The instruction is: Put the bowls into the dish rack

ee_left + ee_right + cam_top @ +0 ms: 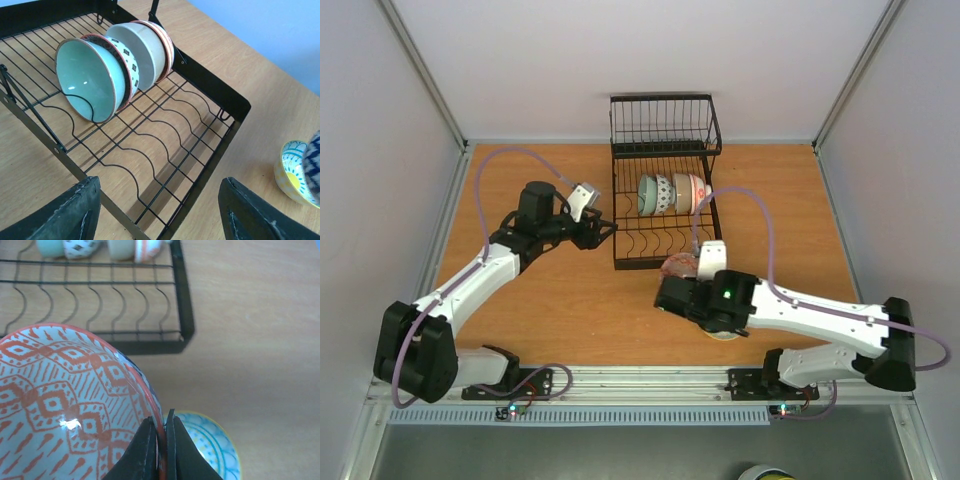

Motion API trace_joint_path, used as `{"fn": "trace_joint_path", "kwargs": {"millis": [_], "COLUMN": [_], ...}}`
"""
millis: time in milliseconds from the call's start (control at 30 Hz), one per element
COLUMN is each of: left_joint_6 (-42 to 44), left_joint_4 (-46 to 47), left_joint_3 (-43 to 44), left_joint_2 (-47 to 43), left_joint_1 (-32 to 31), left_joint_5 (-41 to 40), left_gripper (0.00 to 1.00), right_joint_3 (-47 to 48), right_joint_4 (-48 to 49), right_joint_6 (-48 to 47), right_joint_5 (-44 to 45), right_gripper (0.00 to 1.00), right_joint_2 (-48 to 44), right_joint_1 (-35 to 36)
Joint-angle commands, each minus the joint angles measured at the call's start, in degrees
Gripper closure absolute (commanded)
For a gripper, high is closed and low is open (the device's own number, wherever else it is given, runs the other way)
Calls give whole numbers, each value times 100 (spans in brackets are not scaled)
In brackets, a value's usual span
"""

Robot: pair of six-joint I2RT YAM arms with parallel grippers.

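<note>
The red-patterned bowl (75, 405) was pinched by its rim in the right gripper (160, 427), close to the near corner of the dish rack (150, 346), so the putting-in step was judged to be next. The bowl would need to be lifted over the black front edge and tipped into a free slot before the racked bowls (670, 193). Much bare wire was seen there, while the left gripper (603, 228), spread apart and empty, was beside the rack's left edge.

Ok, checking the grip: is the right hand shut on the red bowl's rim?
Shut: the right hand pinches the rim of the red bowl, no gap showing.
</note>
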Motion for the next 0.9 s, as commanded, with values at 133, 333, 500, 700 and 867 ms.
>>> {"fn": "trace_joint_path", "kwargs": {"millis": [133,333,500,700,867], "left_joint_6": [215,239,298,362,405], "left_joint_4": [-5,-18,-75,-104,-163], "left_joint_3": [78,98,114,117,167], "left_joint_2": [-232,-126,-83,-59,67], "left_joint_1": [-76,-134,-196,-266,-321], "left_joint_5": [153,154,103,36,-35], "left_gripper": [35,35,35,35,35], "right_joint_3": [166,835,1543,1982,1974], "right_joint_4": [2734,3427,3741,3835,3815], "right_joint_6": [-2727,-3496,-3853,-4081,-4100], "right_joint_5": [-804,-1417,-1765,-1908,-1876], "right_gripper": [99,99,98,99,99], "right_joint_2": [380,1251,2052,2266,2079], "right_joint_1": [-1200,-1516,-1635,-1645,-1639]}}
